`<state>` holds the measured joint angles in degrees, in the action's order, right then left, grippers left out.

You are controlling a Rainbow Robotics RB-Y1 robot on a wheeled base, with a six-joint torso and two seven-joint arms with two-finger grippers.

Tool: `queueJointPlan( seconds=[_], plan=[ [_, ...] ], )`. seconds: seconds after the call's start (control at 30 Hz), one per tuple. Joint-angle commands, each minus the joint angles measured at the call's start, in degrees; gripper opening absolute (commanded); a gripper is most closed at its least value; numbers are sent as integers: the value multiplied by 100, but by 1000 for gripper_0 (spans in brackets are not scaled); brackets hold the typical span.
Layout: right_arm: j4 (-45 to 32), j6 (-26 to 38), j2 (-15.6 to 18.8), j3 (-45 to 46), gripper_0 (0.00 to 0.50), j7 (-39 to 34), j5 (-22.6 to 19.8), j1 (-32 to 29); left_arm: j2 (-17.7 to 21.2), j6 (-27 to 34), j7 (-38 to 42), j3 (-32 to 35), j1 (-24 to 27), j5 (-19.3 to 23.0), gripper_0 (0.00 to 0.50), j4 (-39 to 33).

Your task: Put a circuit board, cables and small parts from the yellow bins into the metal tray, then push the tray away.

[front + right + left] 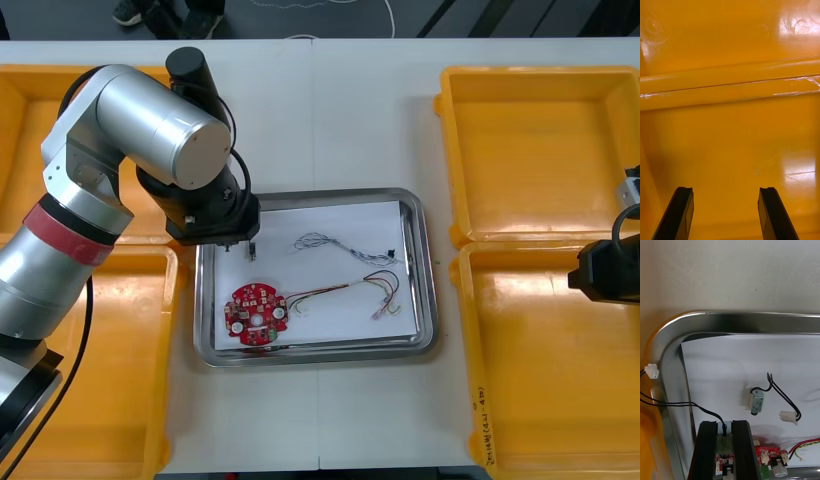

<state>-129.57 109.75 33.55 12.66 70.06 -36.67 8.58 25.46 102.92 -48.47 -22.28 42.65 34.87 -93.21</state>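
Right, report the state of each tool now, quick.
Left tool: closed on the metal end of a black cable, over the metal tray.
Right tool: open, holding nothing, over a yellow bin.

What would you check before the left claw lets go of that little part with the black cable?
1. Left claw above the metal tray: ok.
2. Small metal part held in that claw: ok.
3. Black cable wholly inside the tray: not ok; its white plug shows beyond the rim.
4. Height above the white liner: cannot tell.
5. Right claw out of the way: ok, open over a yellow bin.
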Motion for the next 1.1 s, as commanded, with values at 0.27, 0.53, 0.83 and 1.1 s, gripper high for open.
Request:
queueJointPlan(
  seconds=[0.27,0.53,0.83,1.1],
  plan=[
    [-279,25,-199,263,500,-81,239,-199,-358,-123,-357,-57,-222,-314,0,-48],
    [-279,25,-270,289,500,-63,300,-199,-384,-185,-392,-57,-230,-314,227,-56],
    [-279,25,-182,289,500,95,177,-199,-384,-247,-409,-4,-230,-349,500,-65],
    [-279,25,-94,280,500,130,81,-199,-384,167,-392,409,-230,-253,500,-637]
  ],
)
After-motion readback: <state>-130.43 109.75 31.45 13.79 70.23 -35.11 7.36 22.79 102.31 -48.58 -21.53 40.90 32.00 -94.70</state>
